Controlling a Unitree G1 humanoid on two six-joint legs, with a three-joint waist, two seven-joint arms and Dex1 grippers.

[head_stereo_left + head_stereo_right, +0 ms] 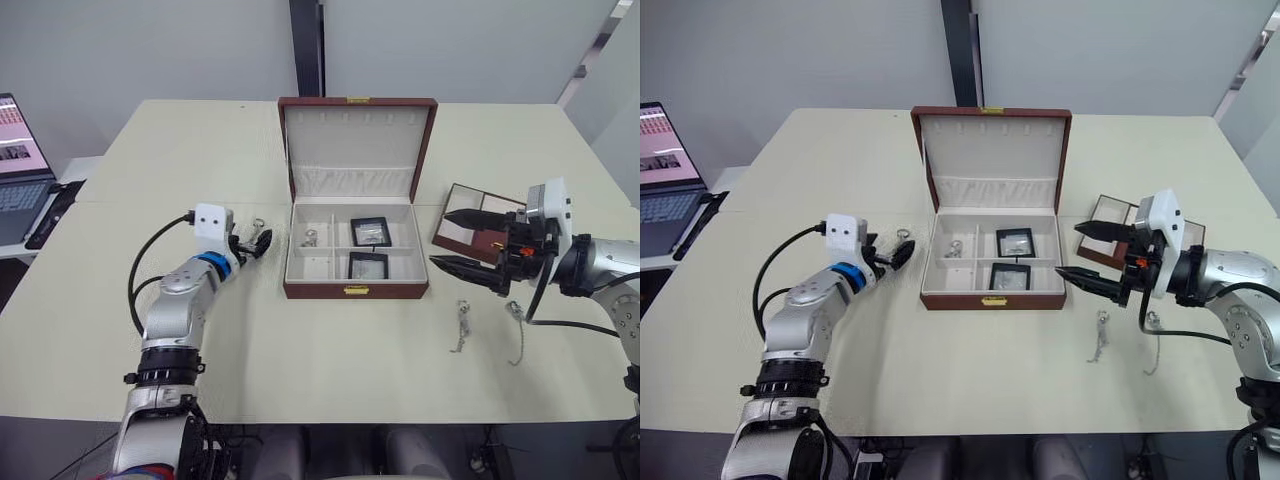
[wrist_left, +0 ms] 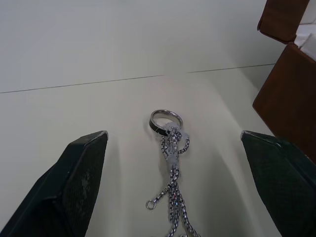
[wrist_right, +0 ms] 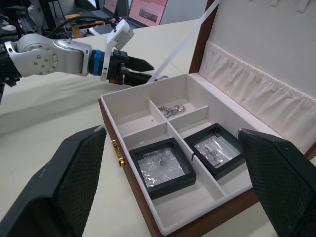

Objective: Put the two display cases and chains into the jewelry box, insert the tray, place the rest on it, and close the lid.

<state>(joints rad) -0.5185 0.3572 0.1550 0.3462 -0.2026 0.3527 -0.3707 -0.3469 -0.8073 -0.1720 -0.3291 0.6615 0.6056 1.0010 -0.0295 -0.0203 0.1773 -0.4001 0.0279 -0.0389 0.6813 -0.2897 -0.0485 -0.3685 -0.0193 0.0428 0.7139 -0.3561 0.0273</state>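
Meanwhile the left gripper (image 1: 256, 243) stood released over a silver chain with a ring (image 2: 170, 163); the right gripper (image 1: 462, 240) gaped beside the open brown jewelry box (image 1: 355, 290), which held two black display cases (image 1: 370, 231) and seemingly one chain (image 1: 311, 238).

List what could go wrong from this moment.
The left gripper is open around a thin chain with a ring lying flat; the fingers could close over it and miss. Two more chains lie loose near the right gripper and could be swept aside. The tray behind it could get bumped.
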